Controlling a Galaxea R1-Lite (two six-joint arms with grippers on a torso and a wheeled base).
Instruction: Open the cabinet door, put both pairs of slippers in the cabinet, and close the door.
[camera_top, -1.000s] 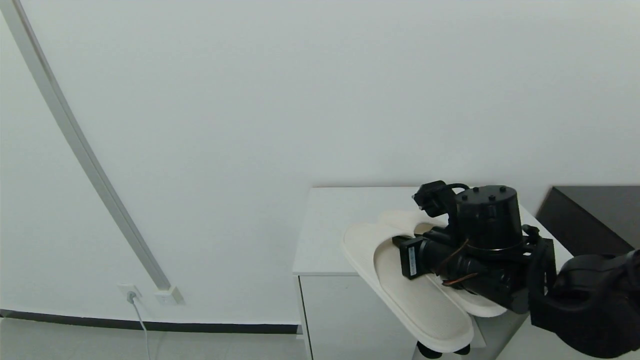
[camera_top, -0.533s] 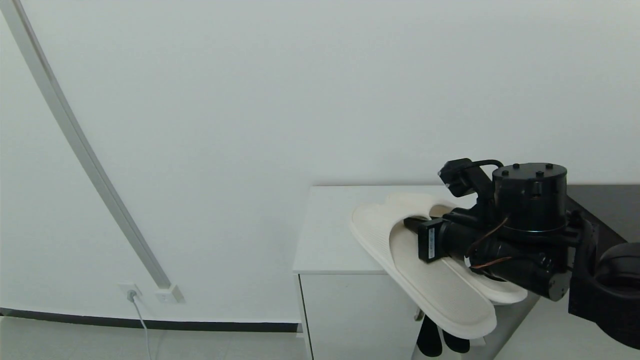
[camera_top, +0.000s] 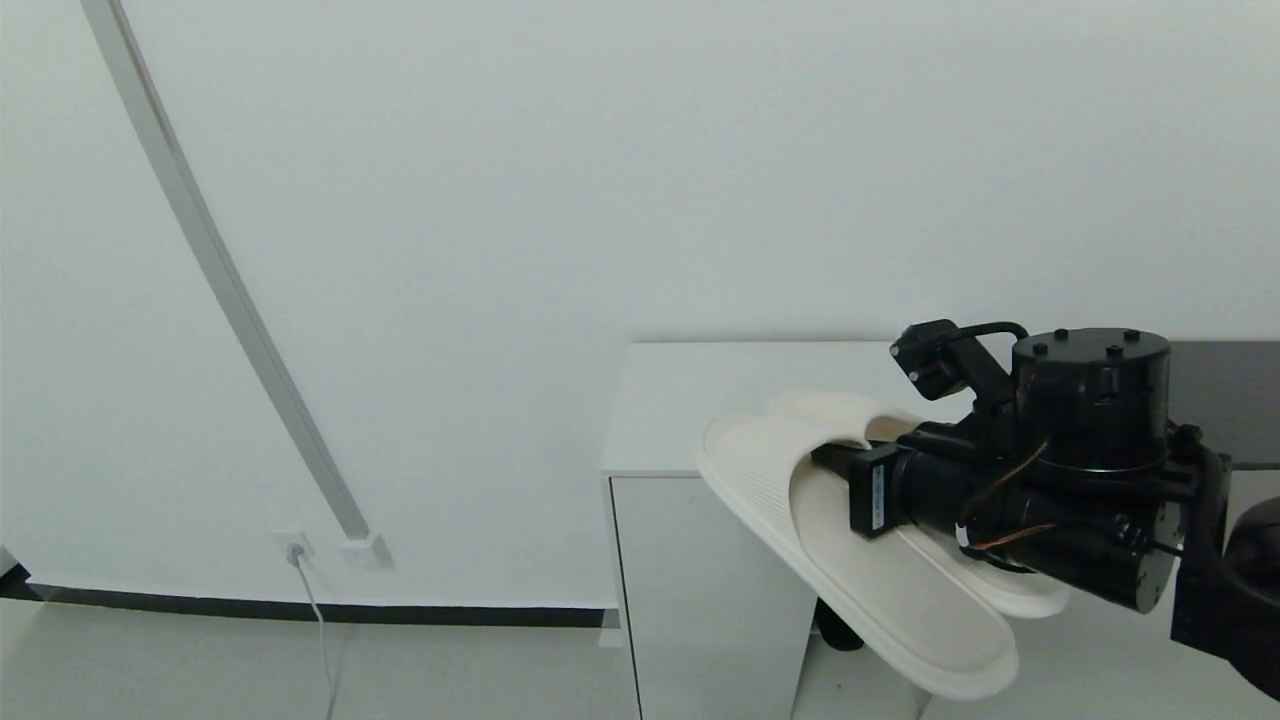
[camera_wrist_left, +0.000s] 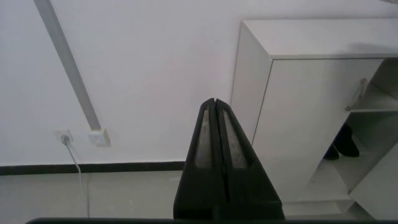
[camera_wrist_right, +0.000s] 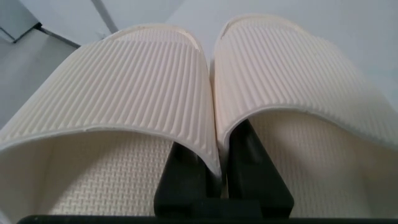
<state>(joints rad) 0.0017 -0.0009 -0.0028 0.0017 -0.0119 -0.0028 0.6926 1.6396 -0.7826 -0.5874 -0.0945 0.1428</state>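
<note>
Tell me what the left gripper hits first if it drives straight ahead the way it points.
Most likely the white wall, just beside the cabinet's side panel. The left gripper, shut, lines up with bare wall rather than the cabinet, but the margin looks slim and depth is unclear.

Swung up and to the right, toward the right side of the cabinet (camera_top: 700, 400), with the cream slippers (camera_top: 880, 590) pinched in the fingers of the right gripper (camera_top: 840, 462). Followed by a shift of the head camera itself, setting cabinet top and wall trim (camera_top: 230, 290) higher and farther right in frame.
</note>
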